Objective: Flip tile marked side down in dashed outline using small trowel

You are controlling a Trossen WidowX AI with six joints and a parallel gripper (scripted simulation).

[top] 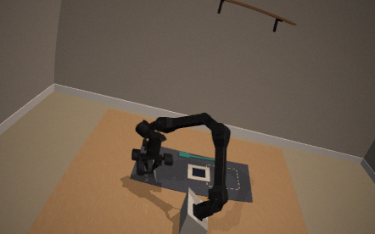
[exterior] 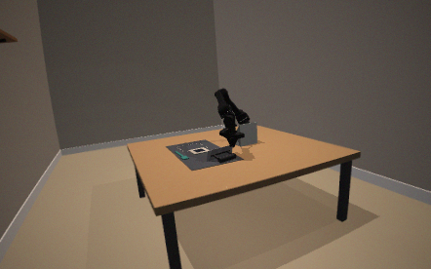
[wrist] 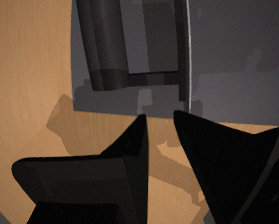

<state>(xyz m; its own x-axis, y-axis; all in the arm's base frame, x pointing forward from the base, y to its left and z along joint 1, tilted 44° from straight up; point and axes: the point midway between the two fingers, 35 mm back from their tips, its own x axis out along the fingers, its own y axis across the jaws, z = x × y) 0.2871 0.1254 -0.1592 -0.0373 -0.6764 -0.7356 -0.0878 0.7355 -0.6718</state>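
The tile [top: 198, 173] [exterior: 199, 151] lies flat on the dark mat [top: 245, 175] [exterior: 196, 165] [wrist: 230, 92], dark marked square up, at the left edge of the dashed outline [top: 237, 178]. A teal tool [top: 184, 154] [exterior: 185, 157] with a wide end and thin strip lies behind it. A dark tool [exterior: 226, 157] [wrist: 106, 45] with a bar handle and upright plate stands at the mat's left end. I cannot tell which is the trowel. My gripper [top: 150, 169] [exterior: 232, 145] [wrist: 159, 117] is partly open and empty, above and beside the dark tool, near the mat's edge.
The arm's grey wedge-shaped base [top: 186, 220] [exterior: 250, 133] stands on the wooden table [top: 98, 169] [exterior: 289, 156] [wrist: 35, 100], in front of the mat. The arm crosses over the mat and covers part of the dashed outline in the top view. Walls surround the table.
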